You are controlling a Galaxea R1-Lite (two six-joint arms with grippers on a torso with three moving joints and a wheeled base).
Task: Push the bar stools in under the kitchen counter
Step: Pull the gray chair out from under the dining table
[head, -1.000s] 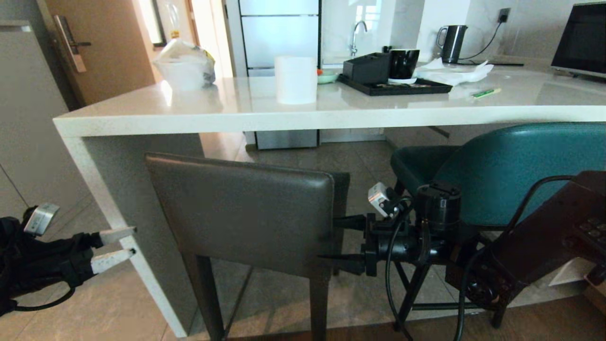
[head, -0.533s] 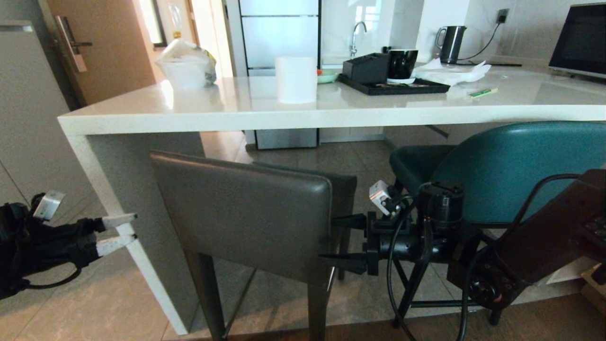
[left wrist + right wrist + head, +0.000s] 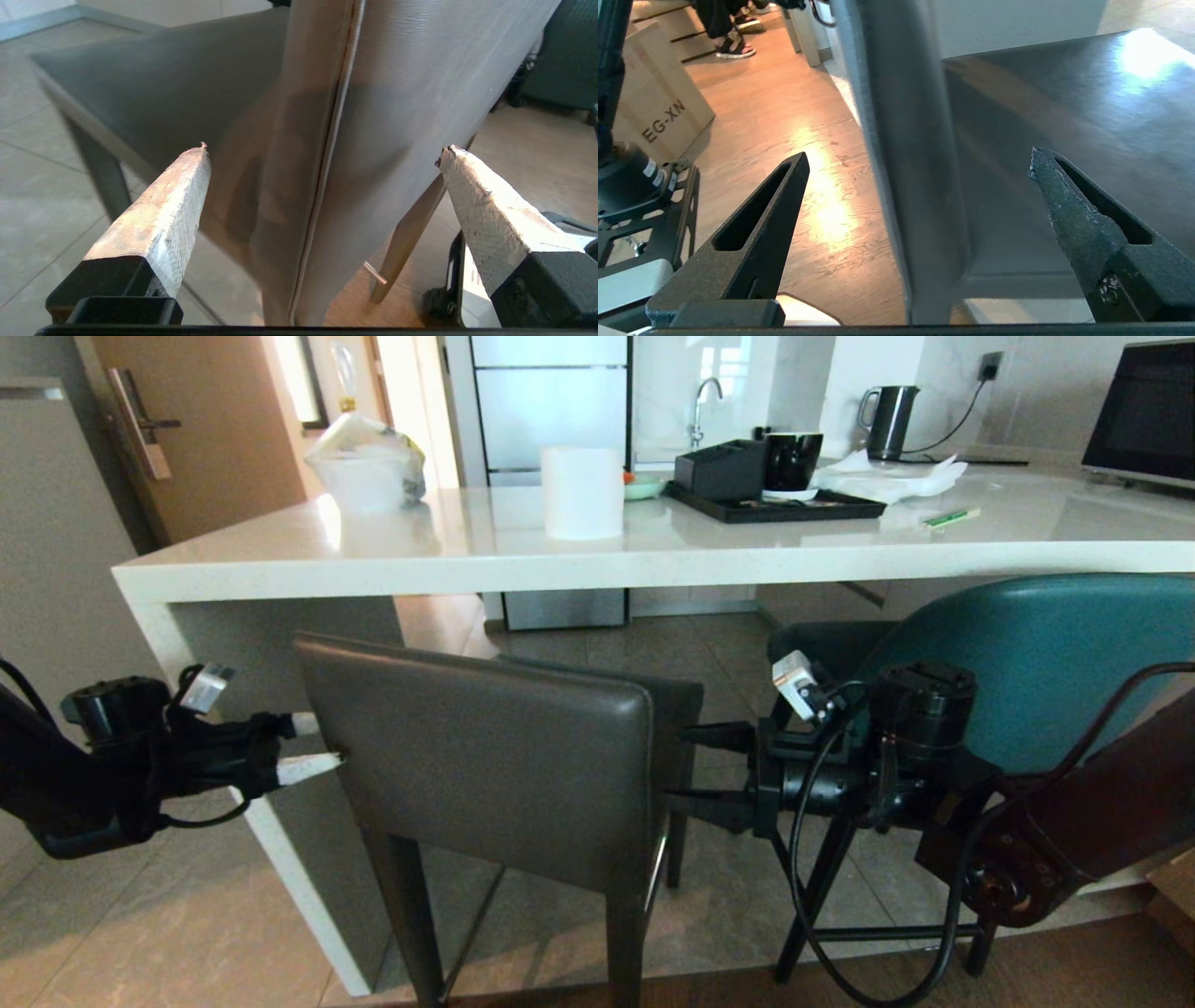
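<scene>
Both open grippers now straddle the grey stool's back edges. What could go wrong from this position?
The left gripper and right gripper straddle opposite edges of the square grey leather stool back high above its legs, so an uneven push may twist or tip it. The rounded teal padded stool crowds the right arm. The white stone counter's panel leg stands close beside the left gripper.

grey-backed stool (image 3: 485, 756) between left gripper (image 3: 313, 747) and right gripper (image 3: 695, 767), both spread at its edges; teal stool (image 3: 1027, 663) beside; white counter (image 3: 597, 555) above.
</scene>
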